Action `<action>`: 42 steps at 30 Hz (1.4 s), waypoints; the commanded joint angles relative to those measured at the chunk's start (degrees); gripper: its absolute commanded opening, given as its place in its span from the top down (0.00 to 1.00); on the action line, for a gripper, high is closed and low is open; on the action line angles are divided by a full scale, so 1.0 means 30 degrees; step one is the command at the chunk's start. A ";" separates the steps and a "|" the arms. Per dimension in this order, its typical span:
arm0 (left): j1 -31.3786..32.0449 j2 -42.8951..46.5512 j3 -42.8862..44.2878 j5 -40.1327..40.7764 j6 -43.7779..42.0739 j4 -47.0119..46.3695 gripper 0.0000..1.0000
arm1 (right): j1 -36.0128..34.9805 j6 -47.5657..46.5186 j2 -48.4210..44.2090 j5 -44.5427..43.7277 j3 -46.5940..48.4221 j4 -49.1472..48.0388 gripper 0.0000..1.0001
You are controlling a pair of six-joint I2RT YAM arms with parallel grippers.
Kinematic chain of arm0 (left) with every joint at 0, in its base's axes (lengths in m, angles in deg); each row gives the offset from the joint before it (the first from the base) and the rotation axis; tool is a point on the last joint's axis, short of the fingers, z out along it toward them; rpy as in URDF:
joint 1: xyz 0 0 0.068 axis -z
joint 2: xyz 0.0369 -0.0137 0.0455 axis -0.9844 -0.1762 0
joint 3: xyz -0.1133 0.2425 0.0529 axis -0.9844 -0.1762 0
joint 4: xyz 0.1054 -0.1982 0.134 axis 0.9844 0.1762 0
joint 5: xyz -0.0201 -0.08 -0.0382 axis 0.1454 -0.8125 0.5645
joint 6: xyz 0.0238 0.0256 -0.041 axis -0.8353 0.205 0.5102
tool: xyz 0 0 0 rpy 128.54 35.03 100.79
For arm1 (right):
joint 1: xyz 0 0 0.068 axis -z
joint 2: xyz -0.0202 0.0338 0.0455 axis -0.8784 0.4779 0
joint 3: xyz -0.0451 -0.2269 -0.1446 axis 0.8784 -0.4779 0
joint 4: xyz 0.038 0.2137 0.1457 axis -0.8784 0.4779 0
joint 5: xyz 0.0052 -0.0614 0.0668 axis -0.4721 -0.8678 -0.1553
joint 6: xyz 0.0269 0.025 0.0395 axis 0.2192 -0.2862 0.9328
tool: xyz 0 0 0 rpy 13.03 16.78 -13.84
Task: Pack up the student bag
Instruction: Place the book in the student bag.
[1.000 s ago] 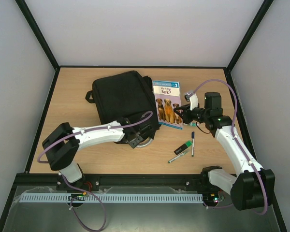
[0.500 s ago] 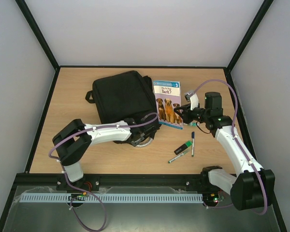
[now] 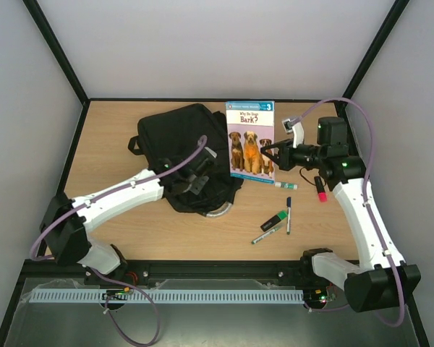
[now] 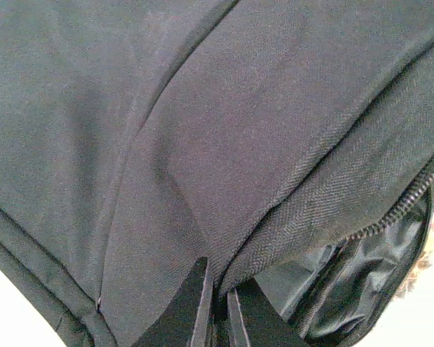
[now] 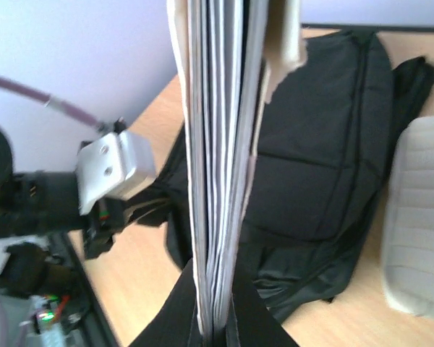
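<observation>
Top external view: the backpack [image 3: 181, 141] is lying on the table [image 3: 108, 144], and the left gripper [image 3: 196, 181] is pinching fabric at its near edge. Just right of the backpack, the right gripper [image 3: 278, 155] is clamping a book [image 3: 250, 141]. Left wrist view: fingers are pressing together on fabric beside the backpack's zip [image 4: 409, 202]. Right wrist view: fingers are squeezing the book's edge, with the backpack lying beyond.

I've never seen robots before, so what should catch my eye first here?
A large black soft fabric backpack lies mid-table, the left pincer shut on its cloth beside the zip. Just right of it, the right pincer grips a thin picture book with three dogs on its cover. A few pens lie loose nearer the arms.
</observation>
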 commanded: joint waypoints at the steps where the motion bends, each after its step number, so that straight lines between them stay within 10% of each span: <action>1: -0.1262 0.1124 0.0133 -0.1551 -0.0046 -0.1611 0.98 | 0.0061 0.1748 0.0129 0.2880 0.0328 0.3647 0.99; 15: -0.3848 0.2136 -0.1148 -0.4605 0.1139 -0.4303 0.98 | 0.0065 0.3331 0.0376 0.7987 -0.5406 0.5574 0.99; 28: -0.4454 0.1942 -0.0967 -0.6378 0.1548 -0.5324 0.98 | -0.2433 0.9414 0.0381 0.7527 -1.0429 -0.1886 0.99; 42: -0.4454 0.3986 -0.0932 -0.7757 0.0969 -0.5824 0.97 | -0.4838 0.9495 0.8125 0.7007 -0.4238 -0.4919 0.99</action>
